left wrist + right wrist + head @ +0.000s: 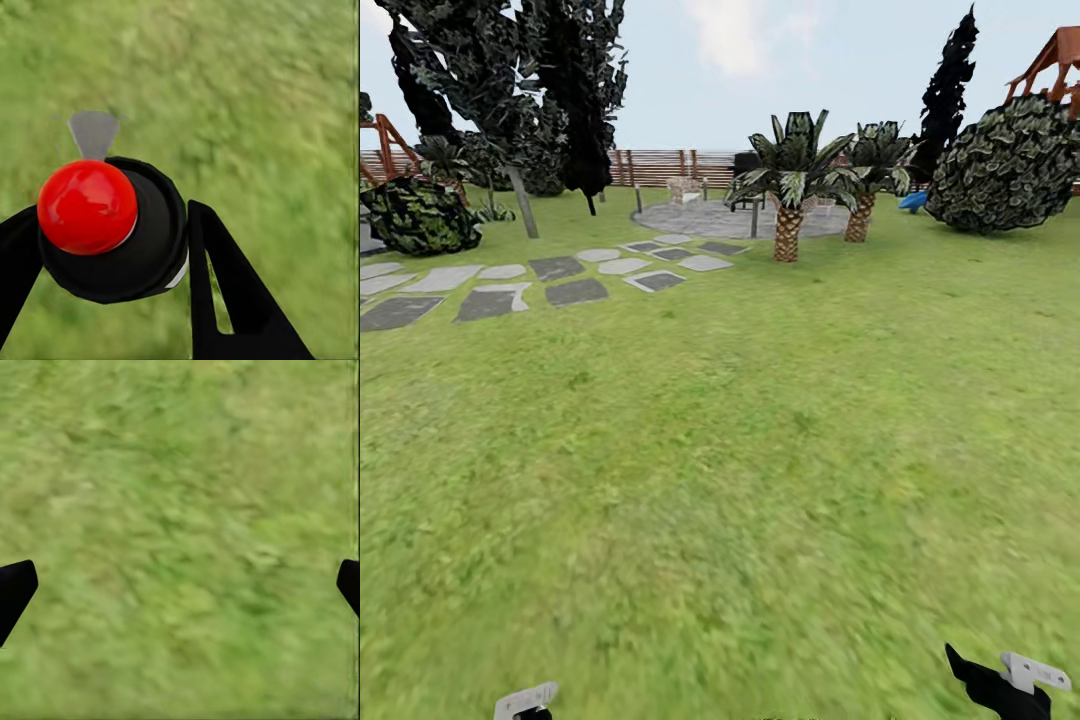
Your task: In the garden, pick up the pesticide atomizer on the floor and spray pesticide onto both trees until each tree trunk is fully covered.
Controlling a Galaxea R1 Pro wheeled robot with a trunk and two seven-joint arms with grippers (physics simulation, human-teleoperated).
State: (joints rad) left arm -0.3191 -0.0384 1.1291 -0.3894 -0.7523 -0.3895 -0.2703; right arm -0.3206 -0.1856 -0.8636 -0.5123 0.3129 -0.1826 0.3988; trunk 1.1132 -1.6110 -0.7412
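Between my left gripper's (pixel 112 217) two black fingers sits the pesticide atomizer (pixel 88 206), a dark round bottle with a glossy red top, held over grass. In the head view the left gripper (pixel 525 702) peeks in at the bottom edge. My right gripper (pixel 185 581) is open, its black fingertips (pixel 16 589) far apart over bare lawn; it appears low on the right (pixel 1000 685) in the head view. A tree with a thick leaning grey trunk (pixel 523 205) stands far off at the upper left. Grey stone slabs (pixel 575 291) lie in the grass short of it.
Two short palms (pixel 788 225) stand ahead by a round paved patio (pixel 710 218). A large bush (pixel 1010 165) fills the right, another (pixel 420 215) the far left. A slatted wooden fence (pixel 660 166) closes the back. Open lawn (pixel 740 450) stretches in front of me.
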